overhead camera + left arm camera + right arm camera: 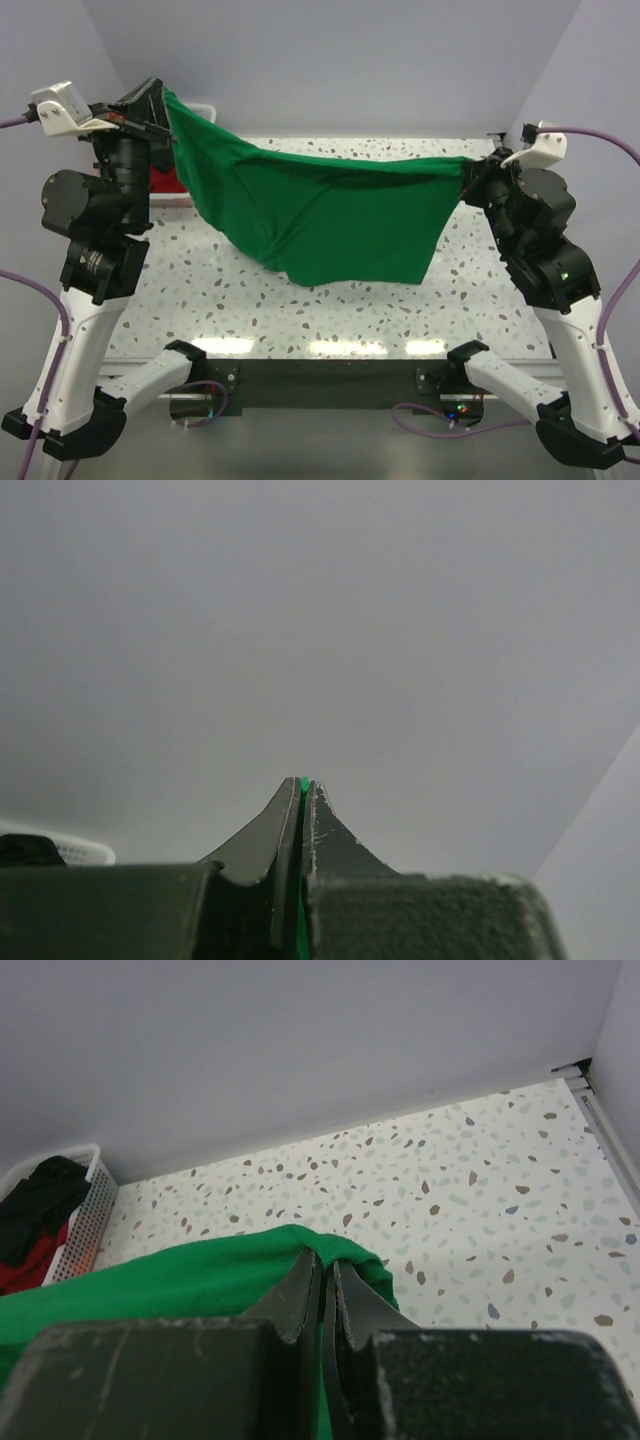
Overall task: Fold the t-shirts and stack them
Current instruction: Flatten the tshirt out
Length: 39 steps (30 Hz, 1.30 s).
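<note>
Top external view: my green t-shirt point(330, 215) hangs stretched across the middle of the frame, sagging in wrinkled folds over the speckled table point(200, 300), its lower hem drooping at centre. My left gripper point(155, 120), upper left, is pinched closed on one edge; my right gripper point(478, 175), at right, is clamped on the other. Right wrist view, left edge: a white bin point(98, 1200) holds a black t-shirt point(40, 1195) and, below it in the frame, a red t-shirt point(25, 1270).
</note>
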### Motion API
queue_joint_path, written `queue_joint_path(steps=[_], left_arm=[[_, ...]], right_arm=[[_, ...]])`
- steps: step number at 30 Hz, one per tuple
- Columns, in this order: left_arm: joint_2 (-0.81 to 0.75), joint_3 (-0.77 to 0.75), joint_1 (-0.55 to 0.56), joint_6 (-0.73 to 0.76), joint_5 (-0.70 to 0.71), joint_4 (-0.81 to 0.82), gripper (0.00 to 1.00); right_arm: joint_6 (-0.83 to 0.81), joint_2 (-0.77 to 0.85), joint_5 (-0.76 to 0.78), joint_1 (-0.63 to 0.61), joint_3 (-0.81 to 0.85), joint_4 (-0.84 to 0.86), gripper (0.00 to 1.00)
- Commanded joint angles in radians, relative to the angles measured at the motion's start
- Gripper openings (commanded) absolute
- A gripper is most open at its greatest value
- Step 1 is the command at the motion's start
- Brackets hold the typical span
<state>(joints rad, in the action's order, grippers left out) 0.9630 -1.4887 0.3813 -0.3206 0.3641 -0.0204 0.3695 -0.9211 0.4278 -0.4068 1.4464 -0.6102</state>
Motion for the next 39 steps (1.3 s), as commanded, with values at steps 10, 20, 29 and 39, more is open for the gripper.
queue_joint_path(steps=[10, 20, 29, 39], left_arm=[[-0.116, -0.050, 0.001, 0.046, 0.010, -0.018, 0.00], [-0.018, -0.094, 0.001, 0.051, 0.041, 0.004, 0.00], [0.299, -0.228, -0.001, 0.149, 0.240, 0.071, 0.00], [0.601, -0.510, -0.025, 0.196, 0.289, 0.037, 0.00]], right_arm=[[-0.030, 0.108, -0.003, 0.000, 0.114, -0.003, 0.00], [-0.066, 0.033, 0.012, 0.000, 0.137, 0.072, 0.00], [-0.187, -0.214, 0.120, 0.008, 0.199, 0.225, 0.00], [-0.172, -0.369, -0.006, 0.160, 0.333, 0.276, 0.00]])
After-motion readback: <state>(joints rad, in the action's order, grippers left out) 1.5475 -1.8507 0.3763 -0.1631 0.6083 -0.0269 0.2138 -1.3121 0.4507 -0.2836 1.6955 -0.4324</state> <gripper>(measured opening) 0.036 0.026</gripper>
